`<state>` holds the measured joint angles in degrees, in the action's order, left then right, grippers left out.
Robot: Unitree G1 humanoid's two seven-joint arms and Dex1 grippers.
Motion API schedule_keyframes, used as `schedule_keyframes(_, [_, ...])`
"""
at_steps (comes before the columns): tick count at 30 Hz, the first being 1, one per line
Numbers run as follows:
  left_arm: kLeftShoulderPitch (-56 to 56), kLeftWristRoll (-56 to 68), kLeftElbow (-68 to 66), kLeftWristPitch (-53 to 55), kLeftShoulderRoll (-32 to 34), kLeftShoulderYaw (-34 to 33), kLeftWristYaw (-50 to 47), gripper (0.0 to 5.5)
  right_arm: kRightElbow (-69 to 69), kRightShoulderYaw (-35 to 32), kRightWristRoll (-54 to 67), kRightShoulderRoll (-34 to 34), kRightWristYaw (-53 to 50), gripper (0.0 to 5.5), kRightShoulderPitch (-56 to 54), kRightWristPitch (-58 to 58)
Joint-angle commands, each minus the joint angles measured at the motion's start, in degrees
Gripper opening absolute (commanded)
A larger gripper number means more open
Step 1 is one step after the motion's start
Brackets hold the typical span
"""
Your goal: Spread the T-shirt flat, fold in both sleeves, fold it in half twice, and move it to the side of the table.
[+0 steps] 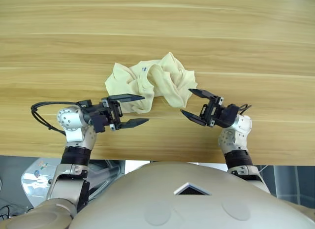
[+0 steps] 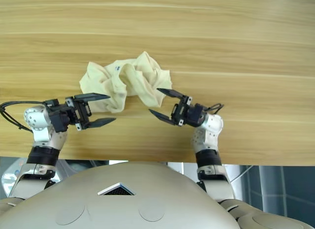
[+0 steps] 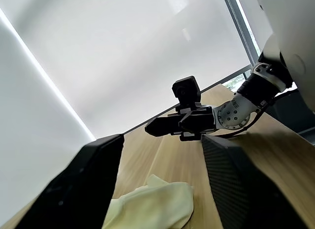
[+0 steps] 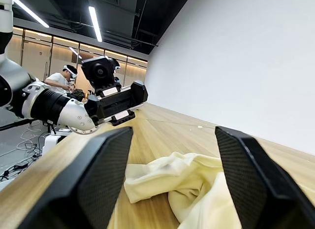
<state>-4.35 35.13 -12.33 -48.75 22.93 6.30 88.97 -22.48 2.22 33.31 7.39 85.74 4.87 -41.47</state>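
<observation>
Left gripper [image 1: 144,109] and right gripper [image 1: 185,101]: jaws open, holding nothing. Crumpled shirt [image 1: 152,83] lies on the table [image 1: 246,42] between both, just beyond the fingertips.

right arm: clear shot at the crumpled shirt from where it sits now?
Probably yes. The right gripper is open with its fingertips right beside the edge of the shirt, and nothing on the table stands between them. The left gripper sits at the shirt's other side, out of the way.
</observation>
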Motion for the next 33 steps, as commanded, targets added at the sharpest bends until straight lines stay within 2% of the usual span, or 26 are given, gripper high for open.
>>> schedule_keyframes(1, [1.0,-1.1,-0.8,-0.5,-0.1,0.5,-0.3,2.93,-0.9,-0.1,-1.6,-0.1,-2.0,3.07,-1.0,-0.9])
schedule_keyframes(33, [3.1,-6.6,-5.7,-4.2,0.9,1.0,-5.2,2.93,-5.7,2.9,-6.9,1.0,-8.3,3.07,-3.0,-5.6])
